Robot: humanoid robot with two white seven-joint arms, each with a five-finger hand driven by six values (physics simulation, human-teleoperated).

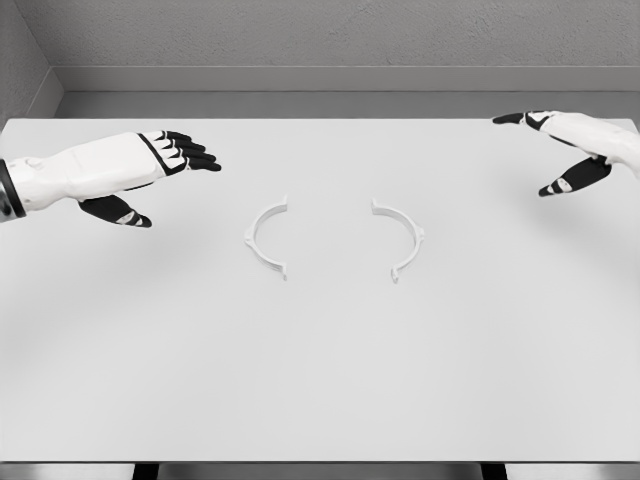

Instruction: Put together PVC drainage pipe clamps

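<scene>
Two white half-ring clamp pieces lie flat near the middle of the white table (320,380). The left clamp half (262,240) and the right clamp half (404,237) face each other with their open sides inward, a gap between them. My left hand (170,170) hovers to the upper left of the left half, fingers stretched out and holding nothing. My right hand (560,150) hovers at the far right, well away from the right half, fingers spread and empty.
The table's far edge faces a grey wall (330,40). Its front edge runs along the bottom of the view, with dark legs below it.
</scene>
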